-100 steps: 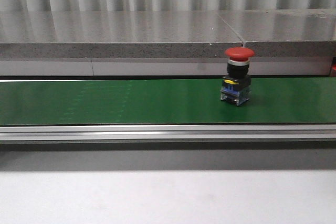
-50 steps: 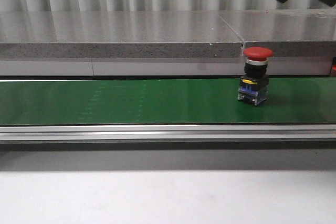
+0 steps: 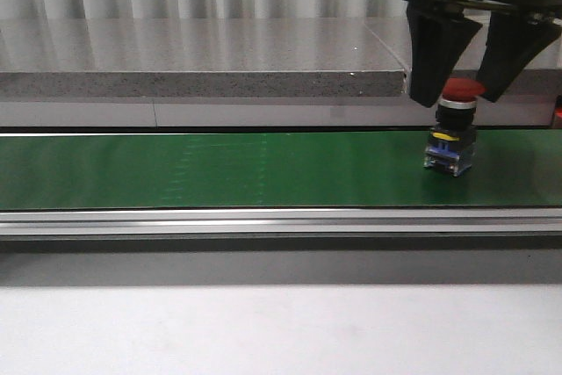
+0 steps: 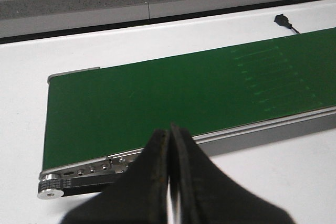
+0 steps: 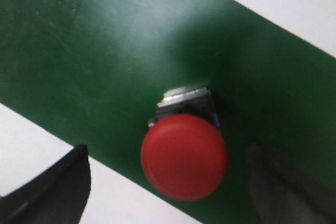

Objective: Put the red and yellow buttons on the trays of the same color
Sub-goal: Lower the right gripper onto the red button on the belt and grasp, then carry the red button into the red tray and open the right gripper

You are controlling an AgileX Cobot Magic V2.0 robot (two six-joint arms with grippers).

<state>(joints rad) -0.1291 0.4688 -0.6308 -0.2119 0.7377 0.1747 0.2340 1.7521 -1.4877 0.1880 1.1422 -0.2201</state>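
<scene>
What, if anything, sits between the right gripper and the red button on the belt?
Nothing visible. The right gripper hangs open directly over the red button, one finger on each side of the cap, with only clear green belt around it.

A green conveyor belt (image 3: 219, 169) carries one thing — a red button (image 3: 450, 133), upright near its right end.

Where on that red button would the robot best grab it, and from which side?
Probably from straight above, closing the jaws under the wide red cap on the black collar or boxy body. The red button stands upright on the green belt, and the open right gripper already straddles its cap, which overhangs the narrower body like a mushroom.
</scene>
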